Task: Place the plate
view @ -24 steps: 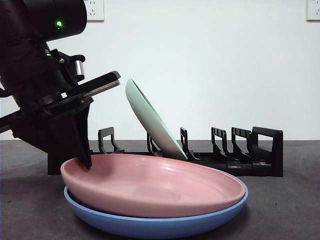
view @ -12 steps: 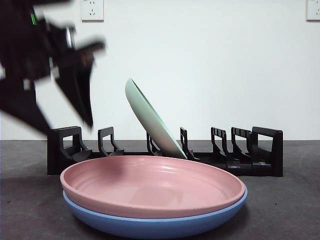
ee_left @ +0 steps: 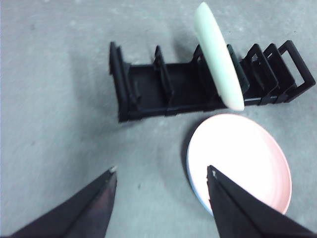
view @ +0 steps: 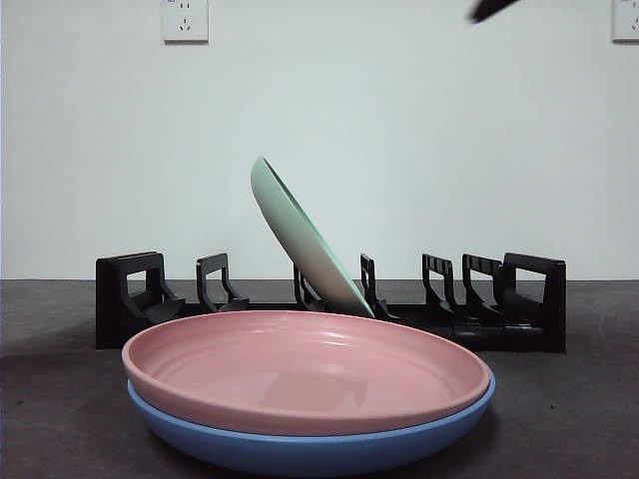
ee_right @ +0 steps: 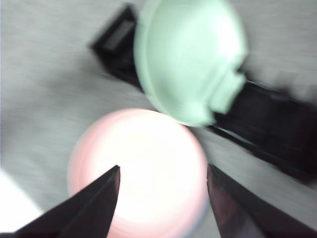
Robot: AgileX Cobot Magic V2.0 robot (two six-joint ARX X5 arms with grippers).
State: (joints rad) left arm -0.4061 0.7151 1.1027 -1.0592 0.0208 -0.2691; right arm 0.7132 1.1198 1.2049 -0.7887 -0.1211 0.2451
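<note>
Pink plate (view: 305, 369) lies nested on the blue plate (view: 310, 449); both grippers' jaws gape wide apart, empty.

A plain white wall (view: 419, 130) stood behind the dark grey matte desk (view: 60, 419), with white plastic wall sockets at eleven o'clock (view: 185, 20) and two o'clock (view: 625, 20).
</note>
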